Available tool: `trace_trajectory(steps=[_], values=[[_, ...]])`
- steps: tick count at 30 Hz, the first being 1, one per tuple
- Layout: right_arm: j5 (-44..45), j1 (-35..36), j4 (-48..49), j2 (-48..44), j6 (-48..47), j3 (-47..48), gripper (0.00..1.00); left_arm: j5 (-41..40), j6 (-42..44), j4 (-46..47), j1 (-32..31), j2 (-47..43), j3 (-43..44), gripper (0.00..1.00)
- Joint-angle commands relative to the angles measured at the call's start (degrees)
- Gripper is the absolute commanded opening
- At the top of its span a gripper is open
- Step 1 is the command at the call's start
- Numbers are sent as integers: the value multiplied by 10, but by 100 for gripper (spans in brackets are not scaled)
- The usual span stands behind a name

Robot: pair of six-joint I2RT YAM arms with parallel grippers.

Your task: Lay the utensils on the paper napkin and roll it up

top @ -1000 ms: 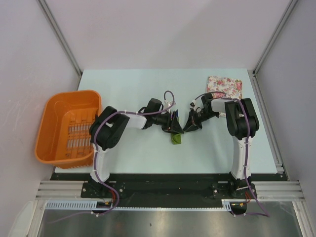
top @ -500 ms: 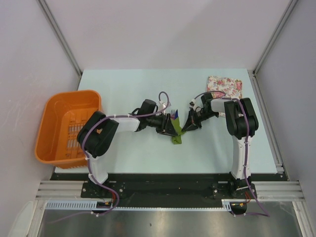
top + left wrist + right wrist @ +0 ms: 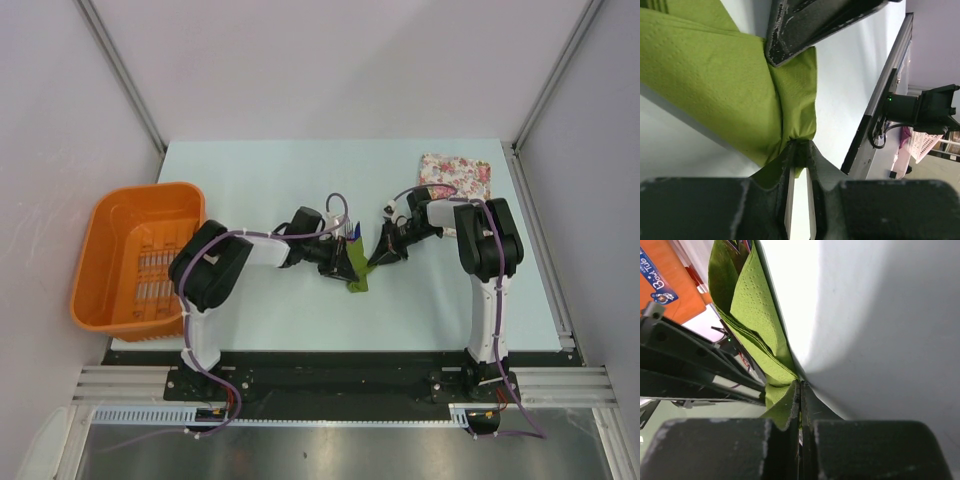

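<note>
While gripped by both, paper napkin between left claw and right claw.

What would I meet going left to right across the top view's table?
Basket → left claw → napkin → right claw → floral pad. Both claws pinch the napkin; the utensils overlap the left claw, so they are left out.

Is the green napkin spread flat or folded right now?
Folded: the paper napkin shows stacked layers, bunched where the left gripper and right gripper each pinch it.
</note>
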Motion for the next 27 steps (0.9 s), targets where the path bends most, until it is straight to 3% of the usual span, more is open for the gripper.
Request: trace_trajectory(steps=[1,3,4,8,10,15,23,26,27], values=[[10,-2,33,-3,28,-6,8,-21,34,-29,-4,21,21,18],[0,-6,40,-17,38,-10,23,-28,46,-43,-5,26,26,17],[-7,-7,43,-21,41,-11,37,-31,51,-48,-5,26,26,17],[-32,-13,48,-39,63,-16,55,-44,68,-69,-6,32,30,16],[-39,-11,48,-46,66,-17,57,-51,72,-77,-6,35,34,17],[-42,4,41,-51,71,-20,56,-74,89,-113,-10,41,51,17],[-43,34,41,-46,70,-34,45,-109,114,-152,-21,33,63,17],[-30,30,40,-45,61,-37,30,-95,113,-149,-22,24,60,23],[-26,26,38,-42,56,-37,19,-89,115,-137,-22,20,54,25]])
